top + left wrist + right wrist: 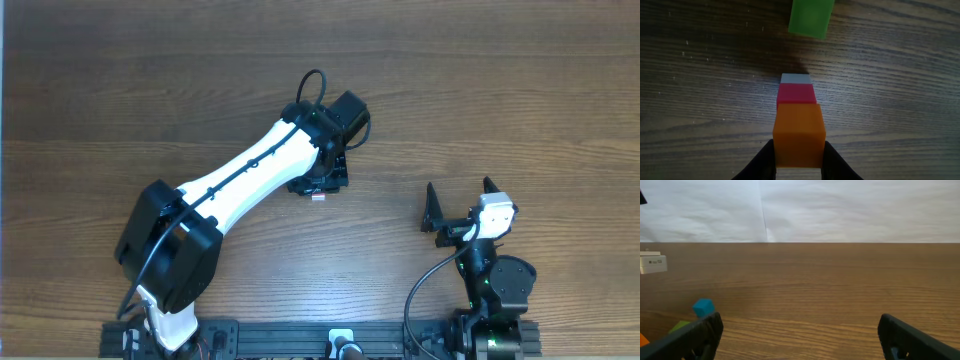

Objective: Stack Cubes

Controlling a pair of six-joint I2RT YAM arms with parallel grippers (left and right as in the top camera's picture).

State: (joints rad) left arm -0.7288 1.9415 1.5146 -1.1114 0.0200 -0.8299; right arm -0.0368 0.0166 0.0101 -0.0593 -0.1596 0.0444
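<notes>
My left gripper point(800, 152) is shut on an orange cube point(799, 131), one finger against each side. Directly under the orange cube sits a red cube point(796, 93), and under that a white cube point(795, 78), all lined up as one stack on the wooden table. A green cube point(811, 17) lies on the table a short way beyond the stack. In the top view the left gripper point(320, 180) is at the table's middle, covering the stack. My right gripper point(457, 203) stands open near its base with nothing in it; its wrist view shows a blue cube point(703, 307) and the green cube point(680, 326).
The wooden table point(520, 90) stretches wide around both arms. The left gripper's white camera point(652, 263) shows close by in the right wrist view, before a white wall.
</notes>
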